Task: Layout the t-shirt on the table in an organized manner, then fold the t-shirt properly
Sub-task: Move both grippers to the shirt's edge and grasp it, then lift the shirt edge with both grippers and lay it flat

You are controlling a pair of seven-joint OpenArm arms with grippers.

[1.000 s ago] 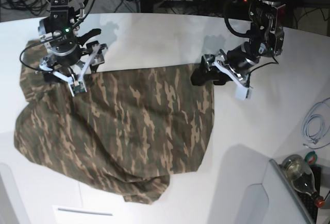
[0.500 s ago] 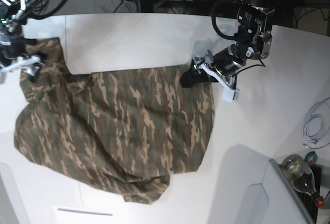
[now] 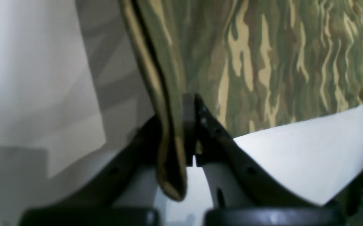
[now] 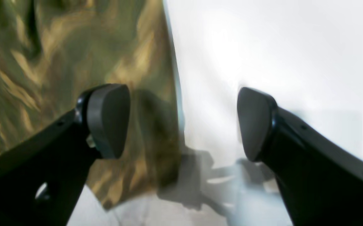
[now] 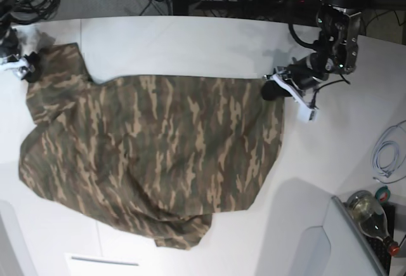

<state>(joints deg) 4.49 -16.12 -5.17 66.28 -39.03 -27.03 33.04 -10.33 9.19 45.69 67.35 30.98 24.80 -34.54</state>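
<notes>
Across the white table [image 5: 190, 41] the camouflage t-shirt [image 5: 152, 155] lies spread and rumpled, its lower edge bunched into a fold near the front. At the shirt's far corner on my left the left gripper [image 5: 274, 89] is clamped on the cloth; from its own wrist camera the left gripper [image 3: 181, 125] has a doubled hem pinched tight between dark fingers [image 3: 206, 125], the hem's end hanging loose below them. Over on my right the right gripper [image 5: 18, 65] sits at the very border of the base view, mostly cut off, so its shape is hard to read there. Its wrist camera, though blurred, shows the right gripper [image 4: 183, 125] with pads [image 4: 106, 119] spread wide and holding nothing, one over the cloth edge, the other over bare tabletop. At the right-hand border a white cable [image 5: 388, 155] and a bottle [image 5: 371, 216] sit partly out of frame.
</notes>
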